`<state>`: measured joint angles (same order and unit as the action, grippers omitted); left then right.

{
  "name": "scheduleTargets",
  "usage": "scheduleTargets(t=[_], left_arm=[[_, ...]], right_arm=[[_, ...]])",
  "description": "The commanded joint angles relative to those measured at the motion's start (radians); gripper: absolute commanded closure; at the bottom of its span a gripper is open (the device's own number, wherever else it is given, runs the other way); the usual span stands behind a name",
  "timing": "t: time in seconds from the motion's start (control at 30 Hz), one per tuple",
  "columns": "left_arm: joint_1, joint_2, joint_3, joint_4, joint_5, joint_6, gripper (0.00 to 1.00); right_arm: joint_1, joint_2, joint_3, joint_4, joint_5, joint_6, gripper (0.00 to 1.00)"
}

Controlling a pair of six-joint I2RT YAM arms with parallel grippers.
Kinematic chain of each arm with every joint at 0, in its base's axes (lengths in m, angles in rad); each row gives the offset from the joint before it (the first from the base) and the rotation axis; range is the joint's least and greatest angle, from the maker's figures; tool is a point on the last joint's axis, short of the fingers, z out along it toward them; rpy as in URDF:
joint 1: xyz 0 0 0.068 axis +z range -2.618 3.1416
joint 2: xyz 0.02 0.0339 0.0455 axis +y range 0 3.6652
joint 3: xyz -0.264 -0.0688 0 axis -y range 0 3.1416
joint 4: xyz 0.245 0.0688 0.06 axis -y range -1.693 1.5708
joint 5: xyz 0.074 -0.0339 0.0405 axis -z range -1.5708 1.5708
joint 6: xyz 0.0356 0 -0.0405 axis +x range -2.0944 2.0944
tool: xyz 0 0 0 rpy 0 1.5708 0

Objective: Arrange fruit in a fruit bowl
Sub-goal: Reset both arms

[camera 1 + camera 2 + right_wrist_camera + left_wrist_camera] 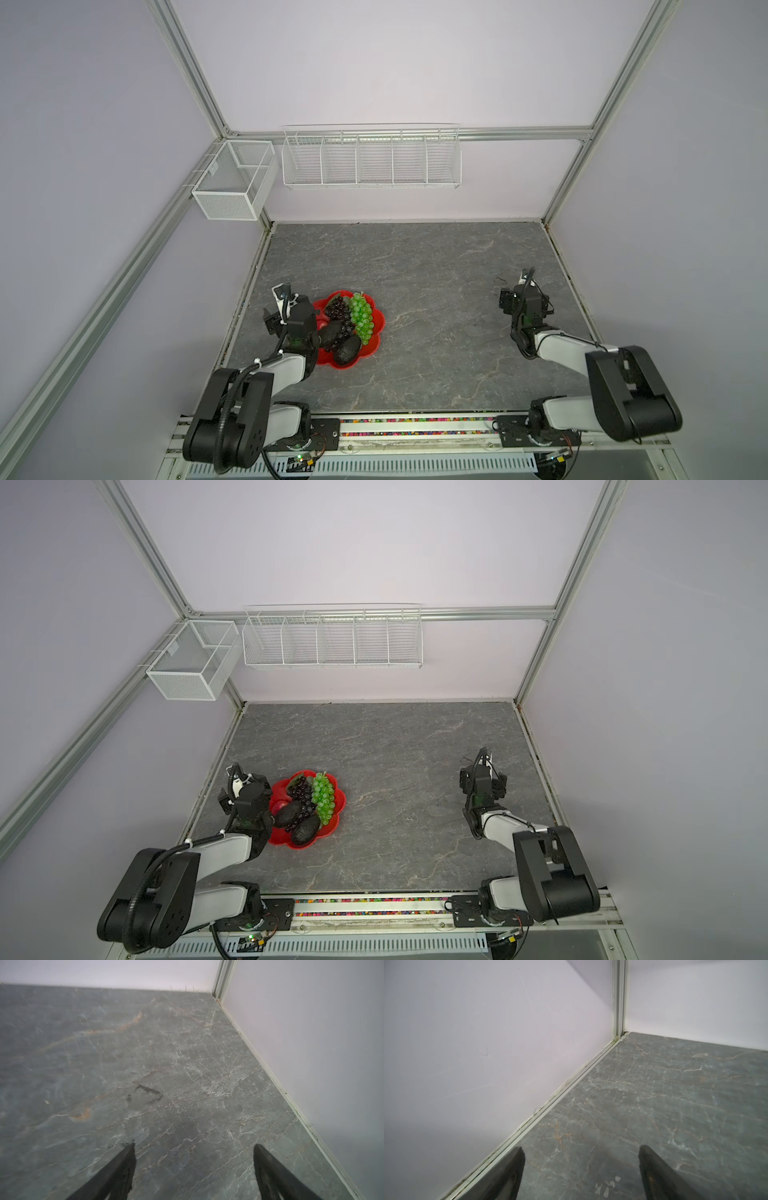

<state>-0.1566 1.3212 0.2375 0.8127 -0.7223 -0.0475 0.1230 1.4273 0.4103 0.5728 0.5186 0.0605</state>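
Left tool [581,1147] and right tool [194,1144] gaping wide, empty, hanging over desk [436,291] with fruit bowl [377,328] carrying green grapes [360,318], purple grapes [337,311] and avocados [348,350], seemingly leaving nothing loose.

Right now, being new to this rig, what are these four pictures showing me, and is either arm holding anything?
Two robot arms with two-finger grippers work on a grey table. Both top views look down from two overhead cameras; each wrist view looks forward from its own arm. The red fruit bowl sits beside the left arm, holding a green grape bunch, a dark purple grape bunch, two blackish avocado-like pieces and a red-pink fruit partly hidden by that arm. The left gripper and right gripper both stand open over bare table, holding nothing.
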Motion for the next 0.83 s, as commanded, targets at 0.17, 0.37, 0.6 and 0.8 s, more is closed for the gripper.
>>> scheduleTargets(t=[0.17,0.37,0.6,0.8], left_arm=[[0.003,0.232,0.035,0.33,0.245,0.051,0.01],[0.005,0.276,0.009,0.445,0.253,0.07,0.01],[0.0,0.272,-0.003,0.457,0.263,0.073,0.02],[-0.006,0.278,-0.005,0.474,0.261,0.08,0.01]], right_arm=[[-0.104,0.119,-0.073,0.407,-0.249,-0.056,0.12],[-0.084,0.103,-0.047,0.337,-0.213,-0.058,0.12],[-0.08,0.113,-0.047,0.354,-0.202,-0.064,0.12],[-0.081,0.108,-0.047,0.346,-0.208,-0.062,0.11]])
